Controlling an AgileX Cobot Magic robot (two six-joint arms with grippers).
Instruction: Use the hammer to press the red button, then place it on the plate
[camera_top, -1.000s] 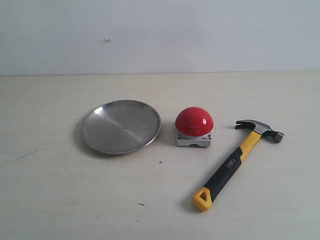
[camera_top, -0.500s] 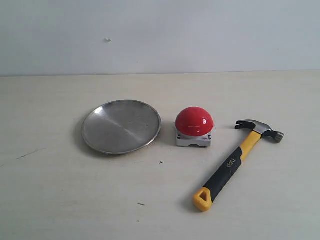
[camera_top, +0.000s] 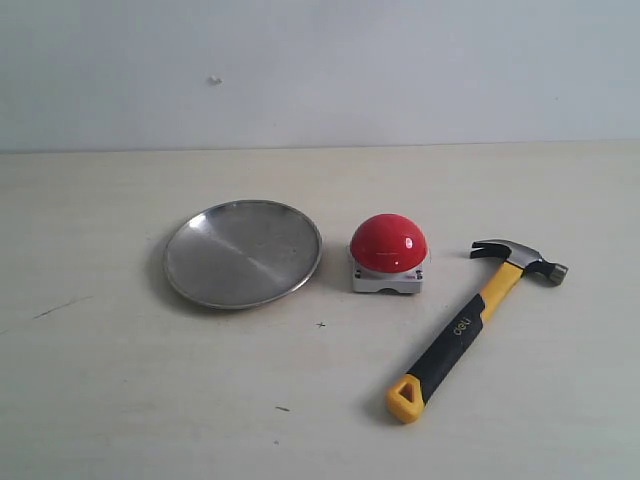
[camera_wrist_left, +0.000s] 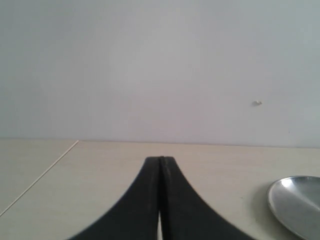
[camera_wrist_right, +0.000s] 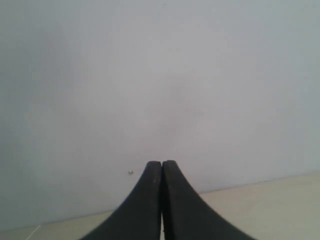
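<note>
The hammer (camera_top: 470, 325) is laid flat on the table (camera_top: 120, 400), right of the red button (camera_top: 388, 243), head pointed back and right, yellow loop near. The left gripper (camera_wrist_left: 160, 162) and right gripper (camera_wrist_right: 161, 165) are pressed together, nothing held.

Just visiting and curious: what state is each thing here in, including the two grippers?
Claw hammer with yellow-and-black handle: lying on the table, untouched.
Glossy red dome button on grey-white base: nothing pressing it.
Round silver metal plate: empty.
Left gripper: shut, holding nothing.
Right gripper: shut, holding nothing.
</note>
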